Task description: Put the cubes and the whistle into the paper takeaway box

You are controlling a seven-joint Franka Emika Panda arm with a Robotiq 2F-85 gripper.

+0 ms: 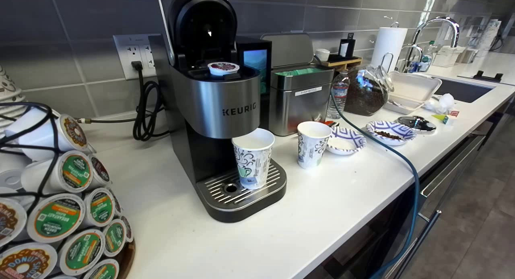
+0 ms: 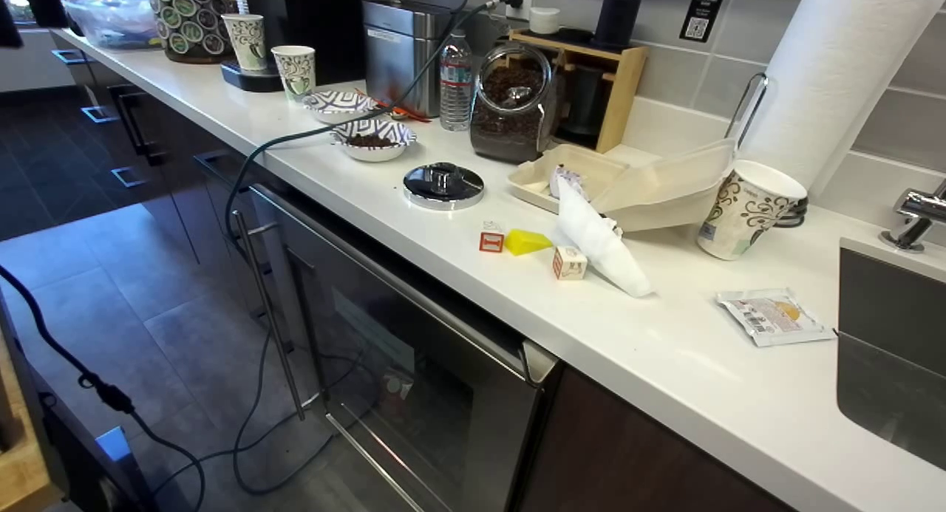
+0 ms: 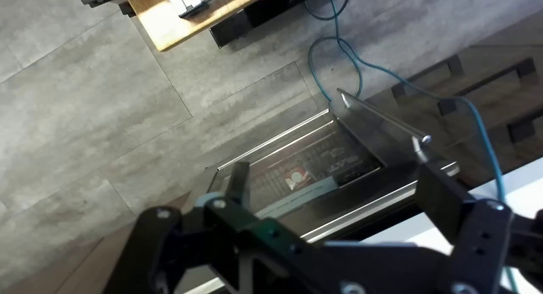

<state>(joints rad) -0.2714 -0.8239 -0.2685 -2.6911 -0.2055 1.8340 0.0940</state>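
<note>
Pincer point(image 3: 336, 179) agape, floor point(image 3: 106, 99) beyond, cubes point(image 2: 570, 264) near counter edge point(image 2: 480, 296)

In an exterior view, the whistle point(image 2: 526, 241) lies between 2 cubes point(image 2: 569, 264) on the counter point(image 2: 665, 349), before the takeaway box point(image 2: 658, 192).

The fingers point(image 3: 443, 203), somewhat blurred in the wrist view, appear spread wide apart.
</note>
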